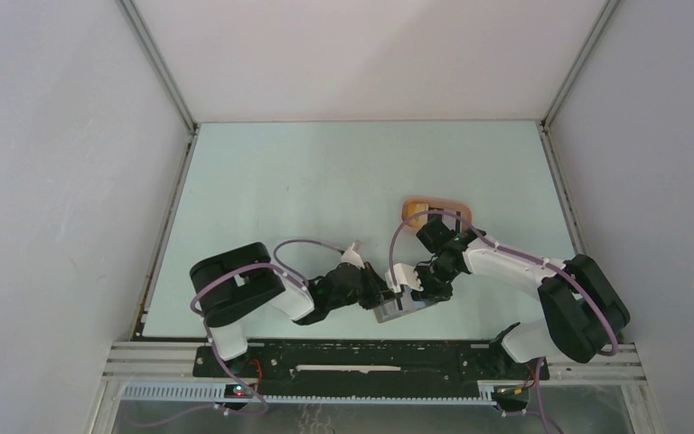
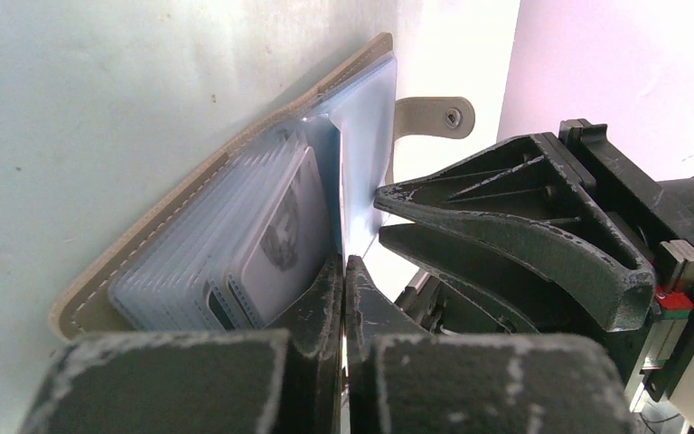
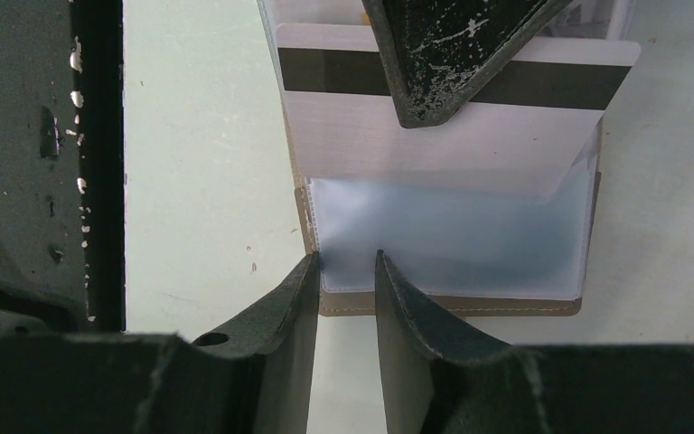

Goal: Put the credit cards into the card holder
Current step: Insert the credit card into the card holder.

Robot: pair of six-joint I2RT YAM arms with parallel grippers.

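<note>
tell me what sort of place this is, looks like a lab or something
Most likely a robot test cell in a lab: plain white walls box in a pale green table, and the left arm and right arm are bolted to an aluminium rail at its near edge.

No words, numbers or brand marks can be read anywhere. A card (image 2: pixel 280 231) tucked in the clear sleeves of the card holder (image 2: pixel 126 258) bears a dark emblem, too blurred to make out. The pale card (image 3: pixel 352 145) just above the card holder's open sleeve shows only a plain dark stripe.
</note>
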